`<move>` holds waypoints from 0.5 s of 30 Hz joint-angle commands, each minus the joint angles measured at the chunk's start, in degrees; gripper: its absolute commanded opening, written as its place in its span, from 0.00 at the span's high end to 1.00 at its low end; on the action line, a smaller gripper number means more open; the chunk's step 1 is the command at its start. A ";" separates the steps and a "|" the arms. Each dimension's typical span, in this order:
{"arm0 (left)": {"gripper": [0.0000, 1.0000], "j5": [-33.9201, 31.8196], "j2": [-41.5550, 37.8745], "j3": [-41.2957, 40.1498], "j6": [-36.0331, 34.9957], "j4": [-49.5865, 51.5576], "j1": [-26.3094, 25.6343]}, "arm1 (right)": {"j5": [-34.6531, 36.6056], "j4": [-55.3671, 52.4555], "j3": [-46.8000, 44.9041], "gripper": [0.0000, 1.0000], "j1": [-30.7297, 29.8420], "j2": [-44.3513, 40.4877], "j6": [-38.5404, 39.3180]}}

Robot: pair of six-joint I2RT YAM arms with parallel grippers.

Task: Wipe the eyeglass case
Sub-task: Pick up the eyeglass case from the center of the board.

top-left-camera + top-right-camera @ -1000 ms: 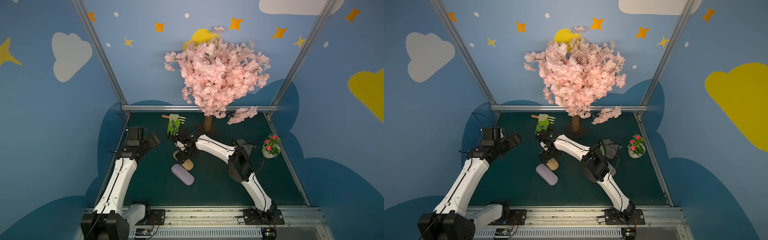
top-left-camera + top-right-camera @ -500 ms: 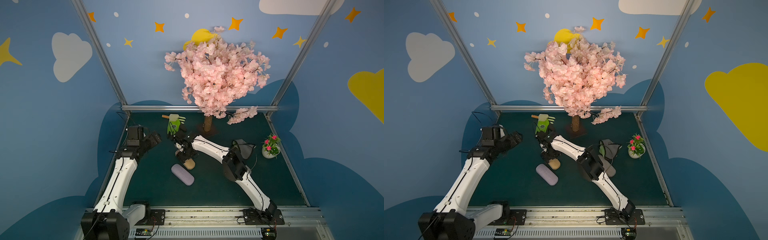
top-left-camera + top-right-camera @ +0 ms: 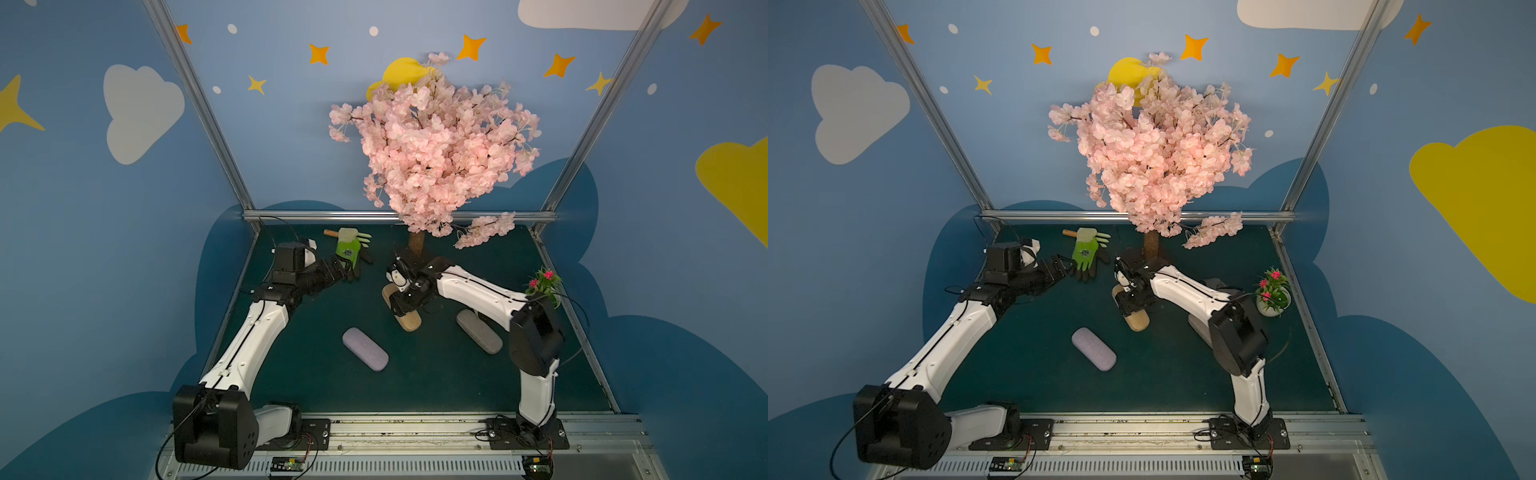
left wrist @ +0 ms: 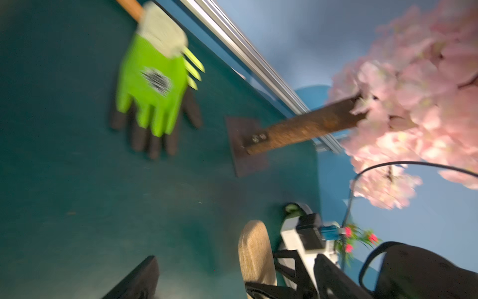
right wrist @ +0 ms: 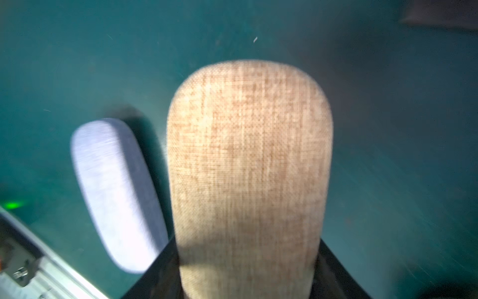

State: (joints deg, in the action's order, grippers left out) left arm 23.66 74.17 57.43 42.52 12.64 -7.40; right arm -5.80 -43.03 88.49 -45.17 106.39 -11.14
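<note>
Well, right gripper (image 3: 409,300): jaws part-closed, pinching the tan eyeglass case (image 5: 248,168) across its width
Case: centre of the table (image 3: 316,390), near the lilac case (image 3: 365,348)
Left gripper (image 3: 1064,266): wide open, empty, by the green glove (image 3: 1086,253)
Risk: much of the case juts past the jaws, so it may swivel or slip

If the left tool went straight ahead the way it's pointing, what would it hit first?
Most likely the tan eyeglass case in the right gripper: in the left wrist view it shows ahead, between the left tool's fingers. Height is hard to judge, so it might pass just above.
</note>
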 commanded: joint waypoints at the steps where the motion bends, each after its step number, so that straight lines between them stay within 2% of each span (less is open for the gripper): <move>1: 0.04 13.89 3.57 -0.37 10.49 -15.60 -4.08 | -7.10 9.47 -6.88 0.58 2.98 -8.21 0.87; 5: 0.01 18.27 8.54 -2.31 21.88 -30.39 -9.99 | -21.53 20.57 -16.05 0.58 8.87 -17.03 -5.43; 6: 0.00 19.20 9.85 -1.96 23.61 -32.87 -11.35 | -21.57 22.55 -17.61 0.58 9.20 -18.47 -6.05; 8: 0.00 21.64 12.76 -1.21 28.33 -39.31 -14.08 | -17.17 23.85 -19.64 0.58 8.75 -21.30 -3.79; 11: 0.00 25.30 15.89 -0.83 34.24 -47.09 -15.12 | -13.47 21.35 -19.63 0.58 8.60 -23.00 -0.29; 15: 0.04 31.18 19.08 1.19 33.55 -45.63 -15.66 | -11.56 16.44 -17.66 0.58 7.60 -23.16 4.46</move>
State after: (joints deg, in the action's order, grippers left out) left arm 48.27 92.03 56.40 72.95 -27.79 -23.03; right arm -18.81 -25.71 69.06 -36.88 84.49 -10.96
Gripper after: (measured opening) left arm 0.970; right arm 0.601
